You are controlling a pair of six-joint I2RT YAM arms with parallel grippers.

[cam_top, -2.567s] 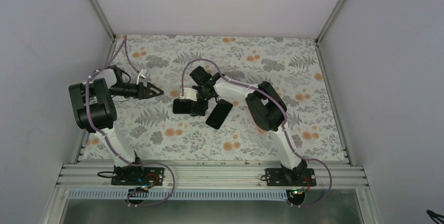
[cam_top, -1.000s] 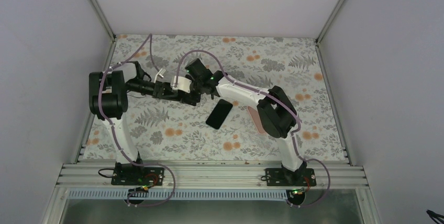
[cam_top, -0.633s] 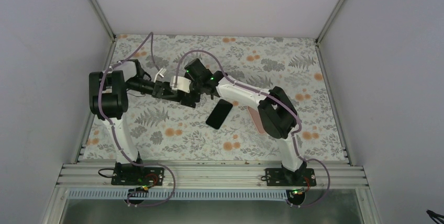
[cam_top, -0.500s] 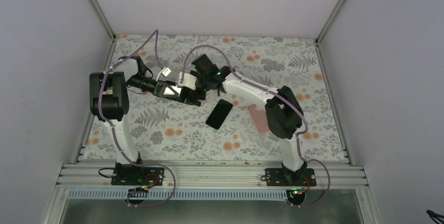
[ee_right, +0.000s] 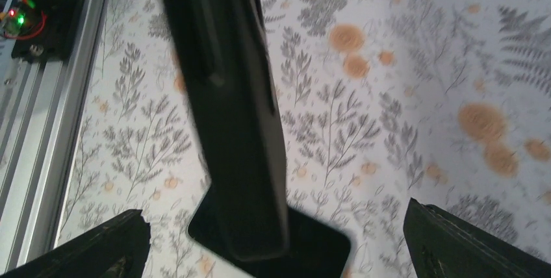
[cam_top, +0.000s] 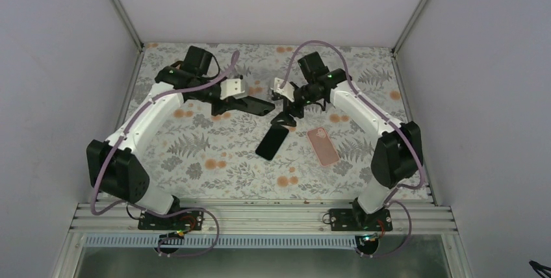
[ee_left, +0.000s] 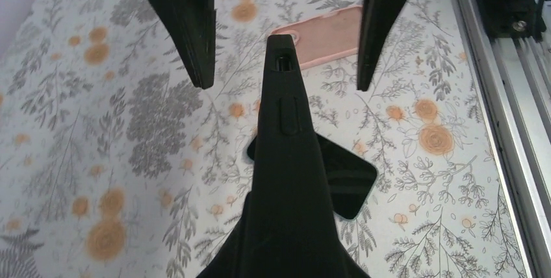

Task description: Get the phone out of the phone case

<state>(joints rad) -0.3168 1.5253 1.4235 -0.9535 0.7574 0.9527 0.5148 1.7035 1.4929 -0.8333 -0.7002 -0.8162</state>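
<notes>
The black phone point(cam_top: 271, 141) lies flat and bare on the floral table, also showing under the case in the left wrist view point(ee_left: 347, 177) and the right wrist view point(ee_right: 312, 252). My left gripper point(cam_top: 235, 99) point(ee_left: 286, 226) is shut on the empty black phone case point(cam_top: 255, 105) point(ee_left: 284, 115), held in the air edge-on above the phone. The case's free end point(ee_right: 227, 96) points at my right gripper point(cam_top: 288, 106) point(ee_right: 276, 213), which is open wide and holds nothing. Its fingers point(ee_left: 188, 25) flank the case's tip without touching.
A pink phone case point(cam_top: 323, 145) point(ee_left: 325, 28) lies flat to the right of the phone. The aluminium rail point(cam_top: 260, 216) point(ee_right: 39, 128) runs along the near edge. Grey walls close the left, back and right sides.
The two grippers were together on the case left of centre. The right gripper has opened, let go and drawn back right; the left arm has stretched out and carried the case backward.
</notes>
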